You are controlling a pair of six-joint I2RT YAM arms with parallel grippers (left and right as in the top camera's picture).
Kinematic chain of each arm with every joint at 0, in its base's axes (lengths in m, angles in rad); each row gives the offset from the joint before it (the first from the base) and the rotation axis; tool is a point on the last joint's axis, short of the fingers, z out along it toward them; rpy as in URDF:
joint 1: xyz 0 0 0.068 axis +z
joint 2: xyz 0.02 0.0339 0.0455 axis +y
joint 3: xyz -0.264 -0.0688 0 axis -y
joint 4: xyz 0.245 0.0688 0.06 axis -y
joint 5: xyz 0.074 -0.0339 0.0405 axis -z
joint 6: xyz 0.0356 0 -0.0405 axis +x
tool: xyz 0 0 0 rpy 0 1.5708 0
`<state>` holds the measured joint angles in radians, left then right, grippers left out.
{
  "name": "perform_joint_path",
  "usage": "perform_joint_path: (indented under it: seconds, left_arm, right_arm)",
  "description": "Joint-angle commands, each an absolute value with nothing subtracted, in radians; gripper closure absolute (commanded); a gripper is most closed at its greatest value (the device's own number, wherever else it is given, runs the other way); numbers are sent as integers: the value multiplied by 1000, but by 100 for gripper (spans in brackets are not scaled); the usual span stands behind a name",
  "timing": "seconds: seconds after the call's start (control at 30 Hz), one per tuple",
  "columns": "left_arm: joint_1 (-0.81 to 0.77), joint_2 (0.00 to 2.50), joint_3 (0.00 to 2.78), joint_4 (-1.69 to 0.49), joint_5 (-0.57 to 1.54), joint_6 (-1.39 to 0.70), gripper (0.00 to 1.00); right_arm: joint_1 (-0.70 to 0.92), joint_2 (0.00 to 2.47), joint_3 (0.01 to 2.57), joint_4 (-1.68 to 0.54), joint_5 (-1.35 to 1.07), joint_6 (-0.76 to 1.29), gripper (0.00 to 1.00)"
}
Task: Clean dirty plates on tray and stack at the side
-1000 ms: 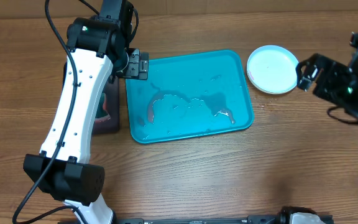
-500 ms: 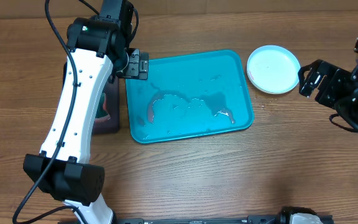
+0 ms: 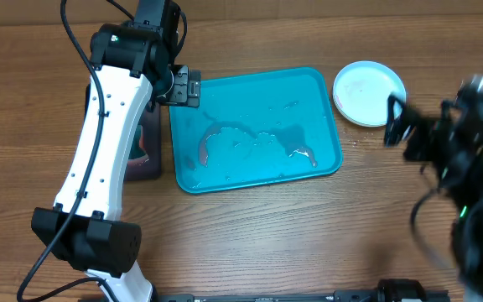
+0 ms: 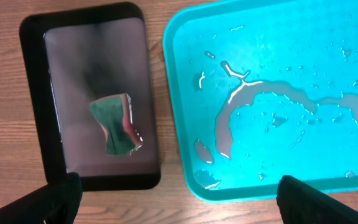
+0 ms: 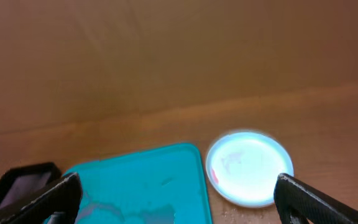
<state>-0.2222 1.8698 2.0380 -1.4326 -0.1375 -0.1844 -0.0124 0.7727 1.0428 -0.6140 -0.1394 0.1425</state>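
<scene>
The tray [image 3: 250,101] is lying near the middle of the table [image 3: 250,243], its long side running from 9 o'clock to 3 o'clock in the overhead view. Thin puddles of water [image 4: 272,93] with a faint reddish tint are spreading across its floor, and no plate is sitting in it.

The plates [image 3: 369,91] are resting on the bare wood at about 2 o'clock from the tray, just beside its corner but not touching it. The top one is showing a pale face with a light blue rim, and in the right wrist view a faint red mark is showing near its 9 o'clock edge. How many are piled there cannot be told.

A black tray [image 4: 33,93] is lying at 9 o'clock from the turquoise one, close alongside it. It is holding a crumpled green sponge [image 4: 114,124] with a reddish edge.

The left gripper [image 3: 184,86] is hovering over the tray's 10 o'clock corner. Its 2 fingers [image 4: 61,199] are standing wide apart with nothing between them.

The right gripper [image 3: 397,126] is showing blurred at about 4 o'clock from the plates, near them but apart. Its 2 fingers [image 5: 55,199] are also standing spread wide, holding nothing.
</scene>
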Motion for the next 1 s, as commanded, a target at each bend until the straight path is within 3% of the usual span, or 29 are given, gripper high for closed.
perform_joint_path:
  seconds: [0.0, 0.37, 0.97]
  left_arm:
    - [-223, 1848, 2049, -1432, -130, -199, 0]
    - [-223, 1848, 2049, -1432, -130, -199, 0]
    - [-223, 1848, 2049, -1432, -130, -199, 0]
  right_arm:
    - [0, 640, 829, -520, -136, 96, 0]
    - [81, 219, 223, -187, -123, 96, 0]
    - [112, 2, 51, -174, -23, 96, 0]
